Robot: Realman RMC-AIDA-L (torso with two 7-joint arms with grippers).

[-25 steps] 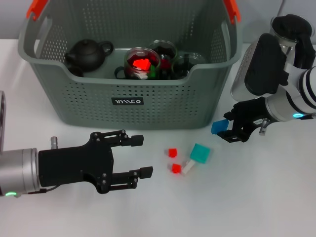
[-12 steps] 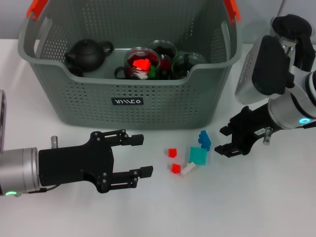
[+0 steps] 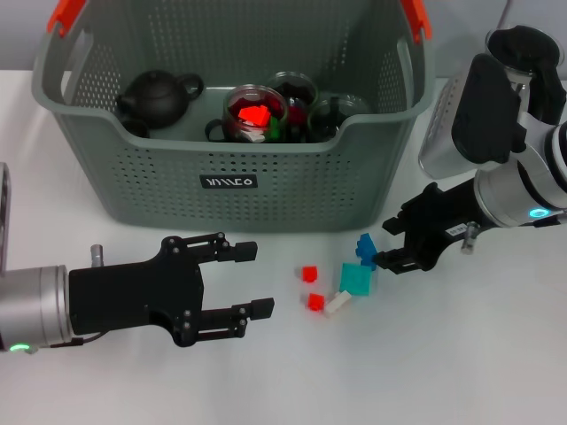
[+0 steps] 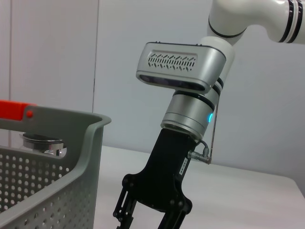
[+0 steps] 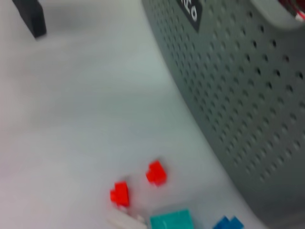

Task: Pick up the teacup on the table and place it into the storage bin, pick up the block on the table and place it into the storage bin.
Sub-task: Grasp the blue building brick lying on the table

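The grey storage bin [image 3: 133, 190] stands at the back with glass teacups [image 3: 252, 111] inside it, one holding a red block. Small blocks lie on the table in front of the bin: two red [image 3: 308, 274], a white one [image 3: 337, 302], a teal one [image 3: 356, 279] and a blue one [image 3: 366, 249]. My right gripper [image 3: 390, 245] is open and empty, low over the table just right of the blue block. My left gripper [image 3: 244, 282] is open and empty at the front left. The right wrist view shows the red blocks [image 5: 156, 172], the teal block [image 5: 171, 222] and the bin wall [image 5: 238, 71].
A black teapot [image 3: 159, 93] sits in the bin's left part. The bin has orange handle tops [image 3: 66, 15]. The left wrist view shows the bin rim [image 4: 71, 124] and my right arm's gripper [image 4: 152, 214] beyond it. A glass vessel [image 3: 509, 53] stands at the far right.
One second ago my right gripper was open and empty, to the right of the blue block on the table. The block still lies by the teal block, and the open gripper has shifted left towards it.
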